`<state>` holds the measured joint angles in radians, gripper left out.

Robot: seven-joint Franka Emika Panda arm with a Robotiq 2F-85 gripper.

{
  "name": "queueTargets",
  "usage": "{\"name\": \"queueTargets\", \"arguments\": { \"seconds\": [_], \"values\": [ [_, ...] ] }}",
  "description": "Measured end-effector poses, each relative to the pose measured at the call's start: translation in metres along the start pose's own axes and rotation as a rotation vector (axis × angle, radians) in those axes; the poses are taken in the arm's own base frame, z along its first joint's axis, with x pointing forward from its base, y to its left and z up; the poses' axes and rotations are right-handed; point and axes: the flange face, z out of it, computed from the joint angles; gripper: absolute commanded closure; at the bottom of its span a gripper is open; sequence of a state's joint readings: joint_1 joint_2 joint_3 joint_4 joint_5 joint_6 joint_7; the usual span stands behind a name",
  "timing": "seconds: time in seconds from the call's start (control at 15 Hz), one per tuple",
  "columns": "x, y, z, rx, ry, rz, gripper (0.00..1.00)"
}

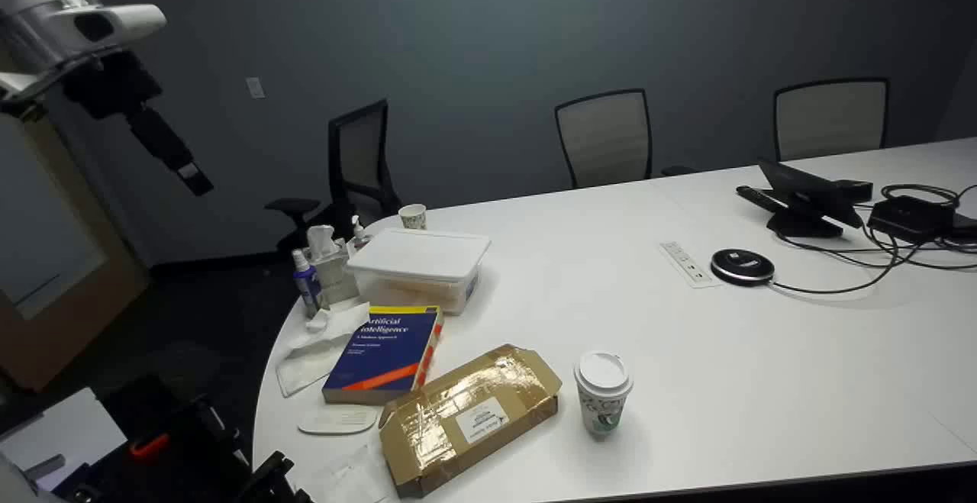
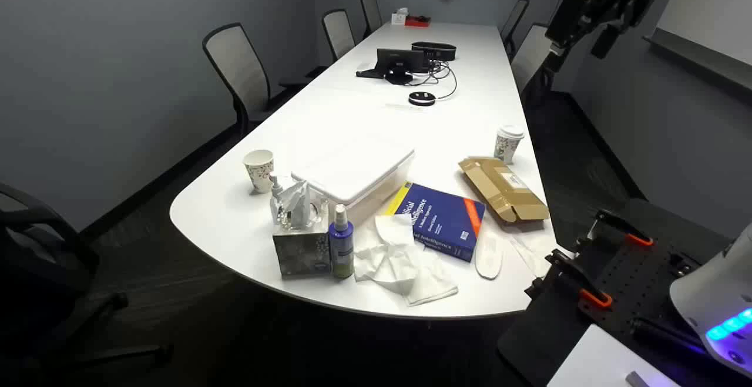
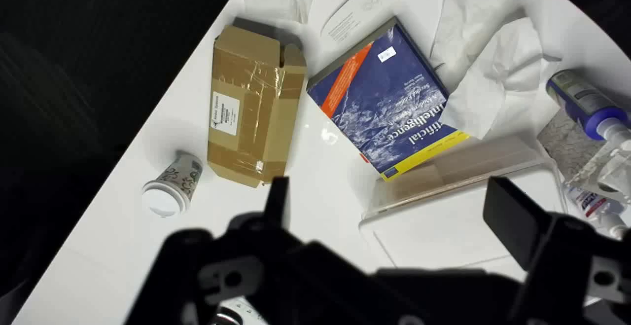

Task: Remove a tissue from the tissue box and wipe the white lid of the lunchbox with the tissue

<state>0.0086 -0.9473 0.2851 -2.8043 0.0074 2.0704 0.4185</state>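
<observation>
Wrist view: gripper (image 3: 389, 187) released, with jaws spread wide. Crumpled white tissue (image 3: 503, 73) on the white tabletop (image 3: 320, 197), one corner over the edge of the blue Artificial Intelligence textbook (image 3: 379, 93), the rest partly upon a flatter, folded paper sheet (image 3: 473, 4). Next to the textbook, clear plastic lunchbox (image 3: 463, 167) with white lid (image 3: 443, 236) in place. On the other side, taped cardboard carton (image 3: 254, 108) and lidded paper coffee cup (image 3: 175, 182).

In an exterior view: gripper at upper left, well above the tabletop; jaw spacing not discernible from this angle. Tissue box (image 1: 337, 280) near the lunchbox, with another tissue (image 1: 322, 240) upright in its opening; purple spray bottle (image 1: 307, 283) just beside. Crumpled tissue in front of the box, at the textbook's corner. Behind, pump bottle (image 1: 359, 232) and open, patterned paper cup (image 1: 413, 217).

In an exterior view: gripper at upper right, in midair. Crumpled tissue beside the spray bottle, near the tabletop's curved end. Farther along the tabletop, black conference speakerphone (image 2: 422, 98); along the side, mesh-back chairs (image 2: 238, 61).
</observation>
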Motion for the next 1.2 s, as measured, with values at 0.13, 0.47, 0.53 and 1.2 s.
{"name": "queueTargets", "arguments": {
  "seconds": [0.13,0.47,0.53,1.2],
  "values": [
    [0.000,0.000,0.001,0.000,-0.002,0.000,0.00],
    [0.023,-0.007,0.003,0.022,0.015,0.007,0.00],
    [0.034,-0.010,0.007,0.031,0.025,0.009,0.00],
    [0.131,-0.141,0.071,0.017,0.033,-0.043,0.00]
  ]
}}
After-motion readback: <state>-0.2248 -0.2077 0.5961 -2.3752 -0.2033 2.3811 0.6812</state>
